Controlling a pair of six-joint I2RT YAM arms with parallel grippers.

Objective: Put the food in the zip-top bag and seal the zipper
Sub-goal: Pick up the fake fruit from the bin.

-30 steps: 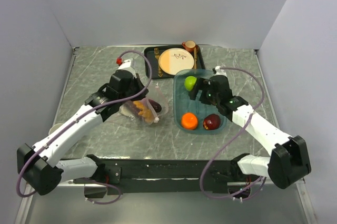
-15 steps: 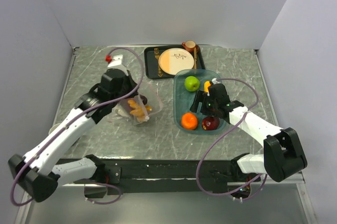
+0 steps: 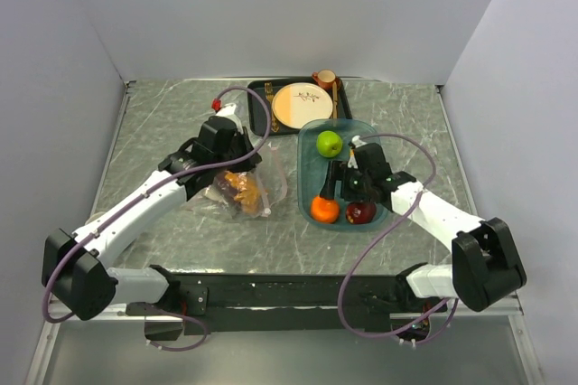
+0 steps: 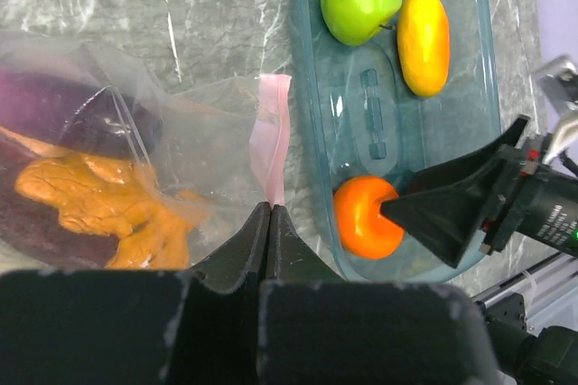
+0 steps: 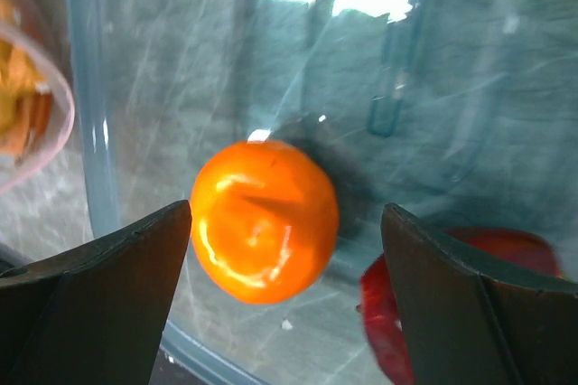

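Across the grey marbled worktop (image 3: 163, 132) the biggest thing is a teal translucent oval tray (image 3: 310, 168), right of centre. A black rectangular tray (image 3: 257, 109) sits just behind it at the far edge. Left of the teal tray, just beside its rim, is the large clear crinkly zip-top bag (image 4: 208, 132). Its mouth is turned toward that tray, and its zipper (image 4: 274, 132) — a thin pale pink strip — runs along the mouth edge.

The left tool (image 4: 271, 213) is closed, its two tips pressed together on the bag's mouth edge at one end of the pink strip. The right tool (image 5: 287, 213) hangs over the near left part of the teal tray with its jaws spread wide. It has one finger on each side of the round toy orange (image 5: 265, 220); whether either finger touches it I cannot tell.

A cream-and-orange round plate (image 3: 302, 107) rests on the black tray.

Inside the bag sit a dark purple toy eggplant (image 4: 54, 105) and a lumpy orange-brown piece (image 4: 99, 195) lying against it. Four foods are in the teal tray, outside the bag. They are the orange, a red toy apple (image 3: 360, 212) just to its right, a green toy apple (image 3: 330, 143) at the far end, and an orange-yellow oval piece (image 4: 424, 30) just beside the green one.
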